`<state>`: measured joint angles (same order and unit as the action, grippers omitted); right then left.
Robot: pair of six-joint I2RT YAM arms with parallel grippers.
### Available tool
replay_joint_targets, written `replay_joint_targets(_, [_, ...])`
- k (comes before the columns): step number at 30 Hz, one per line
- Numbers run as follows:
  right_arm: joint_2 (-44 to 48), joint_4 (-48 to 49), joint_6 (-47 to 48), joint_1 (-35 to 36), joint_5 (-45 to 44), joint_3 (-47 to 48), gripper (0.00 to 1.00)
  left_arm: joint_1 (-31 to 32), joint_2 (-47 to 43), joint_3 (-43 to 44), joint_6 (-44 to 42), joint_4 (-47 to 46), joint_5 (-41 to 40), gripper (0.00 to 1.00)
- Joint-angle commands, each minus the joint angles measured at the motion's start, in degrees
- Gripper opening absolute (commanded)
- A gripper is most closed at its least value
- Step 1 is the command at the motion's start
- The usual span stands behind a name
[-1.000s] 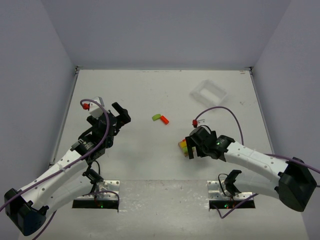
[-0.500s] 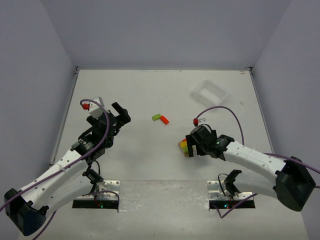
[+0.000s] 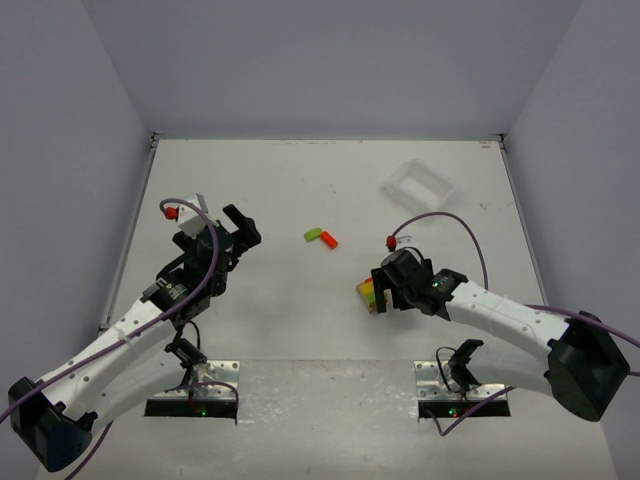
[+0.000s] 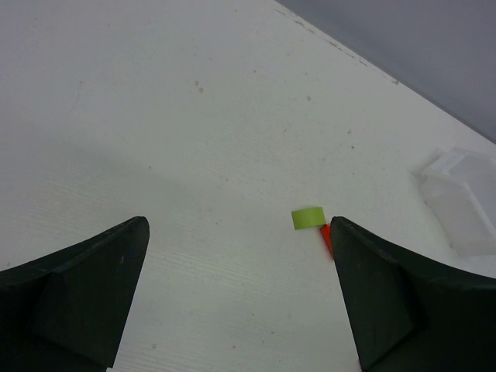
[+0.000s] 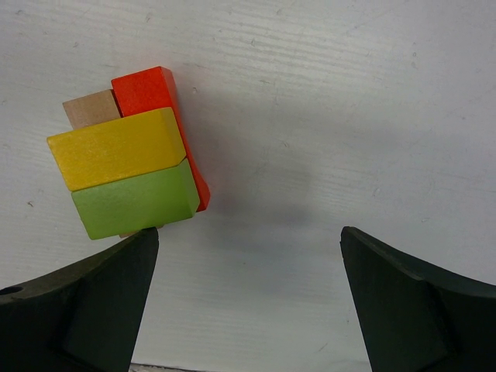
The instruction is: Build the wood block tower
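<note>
Spreading across most of the top view, the white table (image 3: 300, 190) carried everything else. The left arm (image 3: 120, 340) reached up from its base toward the left half of the table, and the right arm (image 3: 510, 320) bent inward from the right toward the middle.

The white plastic tray (image 3: 417, 184) lay near the far right of the table, well apart from both grippers; in the left wrist view it showed at the right edge (image 4: 461, 198).

The left gripper (image 4: 236, 232) hung over bare table with its jaws spread wide and nothing between them. The right gripper (image 5: 248, 240) also had its jaws set wide apart, gripping nothing.

The wood block tower (image 3: 367, 290) sat on the table just in front of the right gripper, right of centre and toward the near side. In the right wrist view the tower (image 5: 132, 167) stood to the left, just above the tip of the finger on that side; whether it touched the finger could not be told. It showed a green block (image 5: 136, 203) and a yellow block (image 5: 116, 149) pressed side by side, with a red block (image 5: 151, 89) and a plain tan block (image 5: 91, 110) behind them.

A loose green piece (image 3: 315, 235) lay near the table's middle, between the two grippers, with a small orange piece (image 3: 329, 240) just beside it on the right. From the left wrist the green piece (image 4: 308, 218) was plain, while the orange piece (image 4: 326, 235) was partly hidden behind the finger on the right of that view
</note>
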<state>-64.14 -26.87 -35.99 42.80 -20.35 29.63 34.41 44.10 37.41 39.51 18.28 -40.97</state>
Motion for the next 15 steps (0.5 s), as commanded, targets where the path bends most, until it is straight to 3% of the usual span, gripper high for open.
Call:
replay_joint_targets(1, [0.07,2.26,0.13,-0.35,0.05,-0.12,0.99,-0.58,-0.85,-0.25,0.22,-1.23,-0.6,1.0])
replay_joint_targets(15, [0.08,2.87,0.23,-0.52,0.33,-0.44,0.99,-0.49,-0.85,-0.24,0.23,-1.15,-0.6,1.0])
